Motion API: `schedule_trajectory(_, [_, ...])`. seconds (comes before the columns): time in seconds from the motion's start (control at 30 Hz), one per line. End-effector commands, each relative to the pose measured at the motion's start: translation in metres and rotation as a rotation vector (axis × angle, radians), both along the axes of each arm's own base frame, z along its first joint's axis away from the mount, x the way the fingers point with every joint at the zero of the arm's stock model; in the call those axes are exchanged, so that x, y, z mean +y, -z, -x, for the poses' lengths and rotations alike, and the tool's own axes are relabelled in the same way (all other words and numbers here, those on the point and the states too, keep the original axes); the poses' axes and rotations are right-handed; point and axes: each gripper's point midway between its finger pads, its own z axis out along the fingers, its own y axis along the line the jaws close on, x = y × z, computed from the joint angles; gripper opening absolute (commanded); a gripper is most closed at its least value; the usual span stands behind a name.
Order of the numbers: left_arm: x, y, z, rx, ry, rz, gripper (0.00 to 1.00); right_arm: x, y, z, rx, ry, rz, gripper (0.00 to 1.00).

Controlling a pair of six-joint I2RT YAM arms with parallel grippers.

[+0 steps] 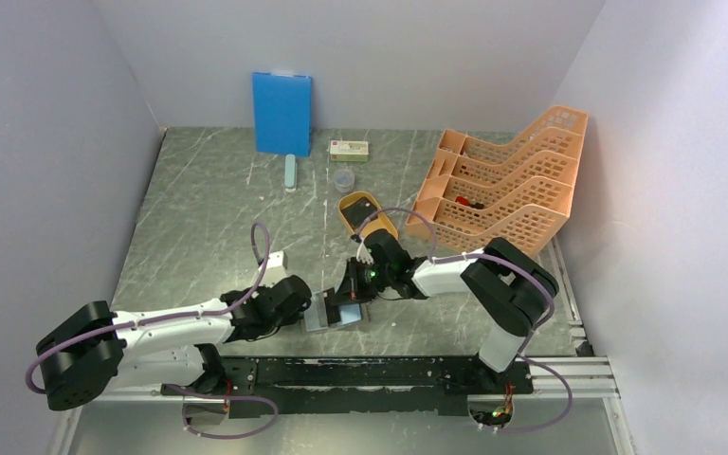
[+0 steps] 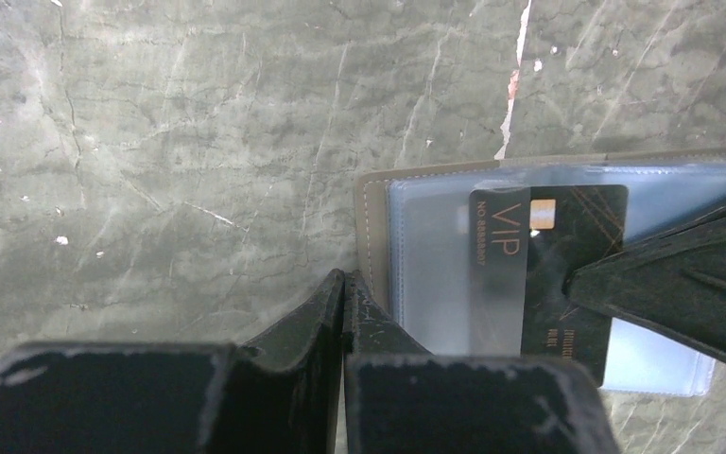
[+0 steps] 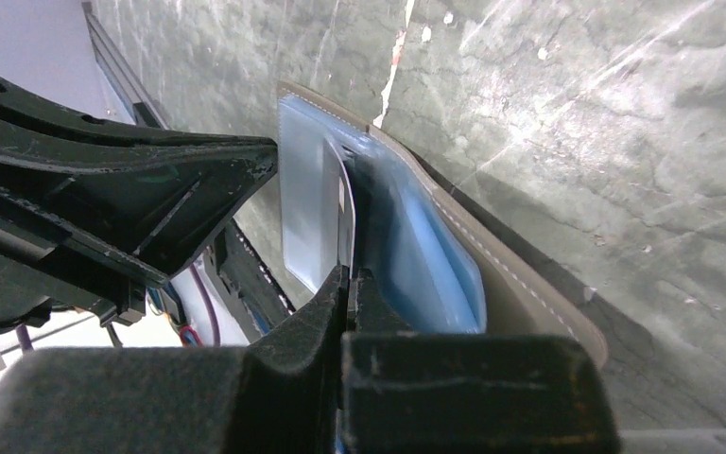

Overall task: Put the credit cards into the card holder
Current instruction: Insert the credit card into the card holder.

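Low in the left wrist view, the left tool (image 2: 343, 301) is closed, its tips over the near left corner of the card holder (image 2: 372, 213), which lies open on the worktop (image 2: 151, 142). The right tool (image 3: 348, 284) pinches a black VIP credit card (image 2: 572, 222), whose left end sits under a clear sleeve. Farther off, upper centre in the overhead view, stands an orange tray (image 1: 380, 230).

You face pale grey walls (image 1: 389, 38) closing upper, left and right of frame; grey marbled tabletop (image 1: 209, 218) fills centre; black rail (image 1: 379, 372) along bottom; light even.
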Motion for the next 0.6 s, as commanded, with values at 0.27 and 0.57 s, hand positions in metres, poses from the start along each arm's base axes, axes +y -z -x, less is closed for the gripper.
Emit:
schedule_trajectory(0.27, [0.017, 0.023, 0.021, 0.093, 0.024, -0.052, 0.07, 0.001, 0.004, 0.010, -0.013, -0.019, 0.060, 0.32])
schedule_trajectory(0.57, [0.011, 0.023, 0.022, 0.094, 0.046, -0.025, 0.07, 0.010, -0.005, 0.011, -0.010, -0.027, 0.038, 0.45])
